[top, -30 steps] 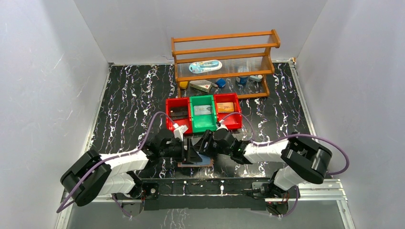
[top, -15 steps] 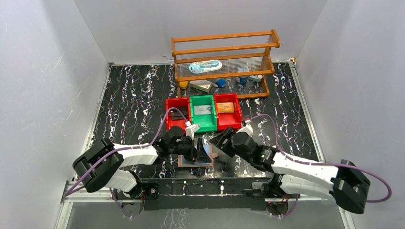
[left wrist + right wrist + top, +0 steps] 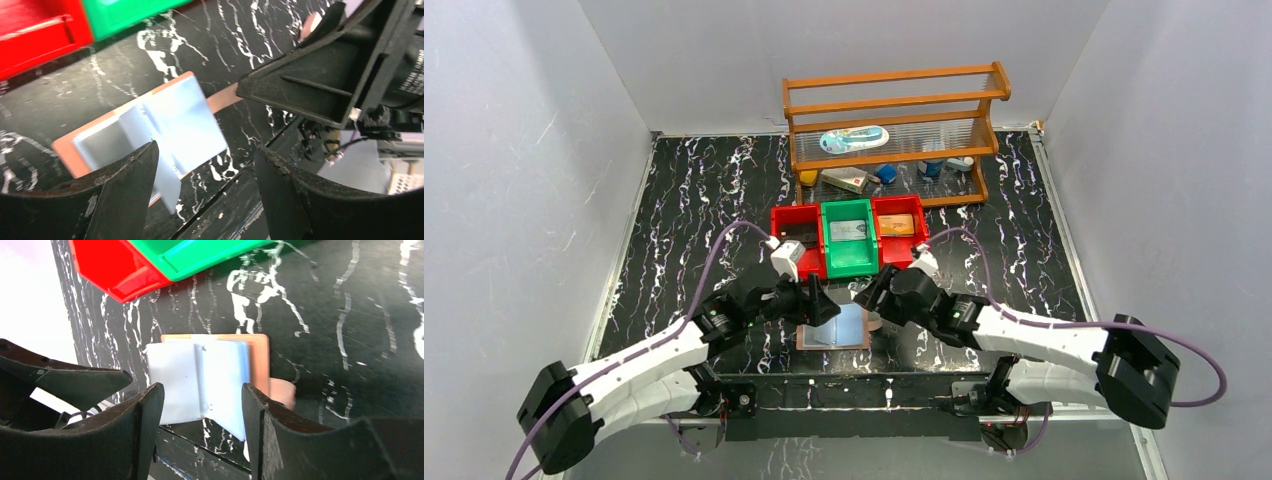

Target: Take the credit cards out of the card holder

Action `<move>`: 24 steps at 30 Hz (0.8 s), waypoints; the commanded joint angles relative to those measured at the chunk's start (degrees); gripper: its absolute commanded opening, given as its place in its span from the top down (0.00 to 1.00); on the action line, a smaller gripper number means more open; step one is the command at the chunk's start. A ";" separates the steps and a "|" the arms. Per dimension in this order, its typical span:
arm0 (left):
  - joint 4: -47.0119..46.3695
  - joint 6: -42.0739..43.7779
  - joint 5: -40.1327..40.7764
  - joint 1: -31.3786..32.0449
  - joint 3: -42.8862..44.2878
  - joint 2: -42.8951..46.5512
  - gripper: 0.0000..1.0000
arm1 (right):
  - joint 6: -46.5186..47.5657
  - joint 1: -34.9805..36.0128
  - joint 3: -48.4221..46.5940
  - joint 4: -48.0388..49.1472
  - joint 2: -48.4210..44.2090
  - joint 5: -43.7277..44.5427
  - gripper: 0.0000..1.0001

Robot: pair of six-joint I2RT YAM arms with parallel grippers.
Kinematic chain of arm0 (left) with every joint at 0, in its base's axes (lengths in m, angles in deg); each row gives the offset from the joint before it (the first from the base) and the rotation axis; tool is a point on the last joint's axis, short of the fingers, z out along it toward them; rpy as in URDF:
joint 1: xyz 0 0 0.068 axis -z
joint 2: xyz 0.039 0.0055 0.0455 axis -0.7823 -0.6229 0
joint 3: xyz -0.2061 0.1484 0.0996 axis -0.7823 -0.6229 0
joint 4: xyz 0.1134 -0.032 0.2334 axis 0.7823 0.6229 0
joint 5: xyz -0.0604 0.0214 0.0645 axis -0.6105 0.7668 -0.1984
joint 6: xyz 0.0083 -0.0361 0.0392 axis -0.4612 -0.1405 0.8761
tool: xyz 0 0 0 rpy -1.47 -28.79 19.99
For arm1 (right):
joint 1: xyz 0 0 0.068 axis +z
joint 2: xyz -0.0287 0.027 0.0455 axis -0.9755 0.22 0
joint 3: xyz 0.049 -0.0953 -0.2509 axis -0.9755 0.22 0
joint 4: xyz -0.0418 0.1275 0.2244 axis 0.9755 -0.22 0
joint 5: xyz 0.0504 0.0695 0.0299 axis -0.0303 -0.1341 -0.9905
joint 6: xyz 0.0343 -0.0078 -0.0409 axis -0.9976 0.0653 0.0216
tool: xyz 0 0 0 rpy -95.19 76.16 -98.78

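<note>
This looked like a robot lab. Plain white walls [image 3: 514, 150] boxed in a black table [image 3: 694, 190] with white streaks. A left arm [image 3: 639, 358] and a right arm [image 3: 1044, 338] were bolted to a metal rail [image 3: 874, 390] at the near edge, with purple cables [image 3: 709, 262] hanging loose.

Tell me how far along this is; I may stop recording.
Done: cards lie in the green bin and right red bin. In hand: nothing; the left end effector and right end effector hover open over the wallet. Left: its sleeves look empty, probably nothing.
</note>
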 commanded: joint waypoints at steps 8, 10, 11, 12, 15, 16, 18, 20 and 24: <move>-4.62 -2.53 -4.66 -0.94 -2.03 -7.15 0.32 | 4.45 2.02 -7.72 3.64 7.39 -3.06 0.35; -2.36 -2.84 -3.38 -0.96 -0.72 -7.93 0.32 | 5.54 2.13 -7.68 4.06 7.30 -3.64 0.36; -0.01 -3.04 -0.64 -0.97 -0.11 -6.85 0.31 | 6.17 2.21 -7.91 4.02 7.41 -4.08 0.36; 2.38 -3.25 2.47 -0.97 0.31 -4.95 0.30 | 6.62 2.22 -8.21 3.60 7.77 -4.44 0.36; 10.44 -1.52 12.34 -1.26 1.32 2.29 0.24 | 7.22 2.66 -9.63 2.49 9.59 -5.28 0.36; 13.36 -0.60 15.64 -1.62 1.69 4.42 0.22 | 7.62 2.85 -10.29 2.37 10.38 -5.40 0.36; 19.06 0.90 19.83 -3.32 2.83 7.01 0.17 | 8.61 3.70 -12.04 1.81 12.57 -5.40 0.35; 24.01 2.00 21.10 -6.73 4.32 7.80 0.13 | 9.91 4.88 -15.06 0.27 15.49 -5.08 0.33; 29.53 3.27 18.47 -12.92 9.55 7.00 0.06 | 11.68 8.23 -24.75 -8.14 22.89 -0.11 0.26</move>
